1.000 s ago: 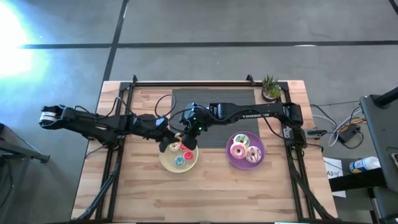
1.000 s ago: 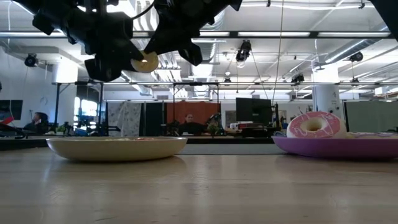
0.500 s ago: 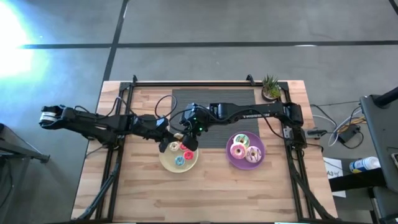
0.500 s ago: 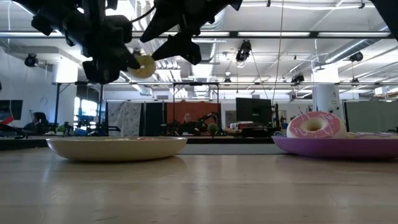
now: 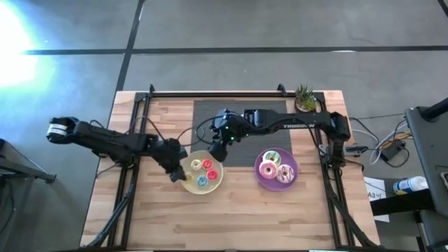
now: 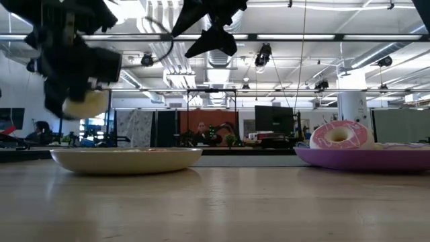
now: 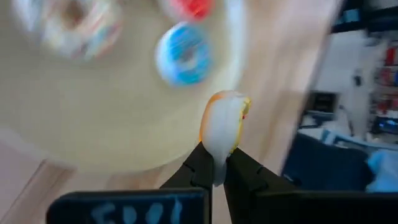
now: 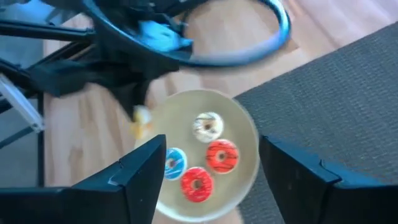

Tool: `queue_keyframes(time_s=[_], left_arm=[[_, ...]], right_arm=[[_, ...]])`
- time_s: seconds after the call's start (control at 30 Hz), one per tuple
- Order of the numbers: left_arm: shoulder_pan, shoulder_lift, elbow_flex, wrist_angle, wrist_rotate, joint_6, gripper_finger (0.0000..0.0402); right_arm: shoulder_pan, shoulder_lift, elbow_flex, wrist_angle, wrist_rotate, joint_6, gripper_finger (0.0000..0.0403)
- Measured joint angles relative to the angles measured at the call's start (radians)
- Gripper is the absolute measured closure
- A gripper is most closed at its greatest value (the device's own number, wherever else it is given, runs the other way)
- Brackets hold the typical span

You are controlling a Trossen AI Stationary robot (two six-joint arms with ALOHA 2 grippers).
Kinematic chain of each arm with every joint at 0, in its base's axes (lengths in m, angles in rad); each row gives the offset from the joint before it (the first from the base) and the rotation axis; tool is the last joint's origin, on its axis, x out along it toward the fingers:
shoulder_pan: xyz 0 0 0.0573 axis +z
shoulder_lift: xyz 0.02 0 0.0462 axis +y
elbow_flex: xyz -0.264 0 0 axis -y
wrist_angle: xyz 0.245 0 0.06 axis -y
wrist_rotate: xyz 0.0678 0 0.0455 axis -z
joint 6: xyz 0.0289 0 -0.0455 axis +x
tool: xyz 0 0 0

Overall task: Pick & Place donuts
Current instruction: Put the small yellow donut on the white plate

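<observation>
— Jaws on the left gripper (image 7: 214,168)?
— Pinched tight on a tiny cream-and-orange donut (image 7: 222,127), held in the air over the rim of the cream-yellow plate (image 5: 187,183).
— And the right gripper (image 8: 208,180)?
— Spread wide, holding nothing, above the plate's far edge. On the plate lie a blue donut (image 8: 173,162), two red donuts (image 8: 221,155) and a white one (image 8: 206,126).
— Room to move?
— Bare bench (image 5: 231,217) in front; the purple plate (image 5: 266,180) sits well apart.
— Any writing?
— Blurred; unreadable.

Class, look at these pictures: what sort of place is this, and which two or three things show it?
Probably a robotics lab in a large open workspace. A wooden table carries two robot arms, the left claw holding a toy donut, and beyond it stand monitors under exposed ceiling pipes.
</observation>
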Motion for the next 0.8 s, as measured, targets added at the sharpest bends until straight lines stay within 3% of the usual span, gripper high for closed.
queue_keyframes(time_s=[0.37, 0.8], left_arm=[[0.004, 0.182, -0.054, 0.211, 0.036, -0.077, 0.0401], [0.005, 0.315, -0.045, 0.219, -0.049, -0.086, 0.0388]], right_arm=[[0.002, 0.000, -0.007, 0.013, 0.052, 0.032, 0.0167], [0.008, 0.000, -0.010, 0.010, 0.077, 0.038, 0.0172]])
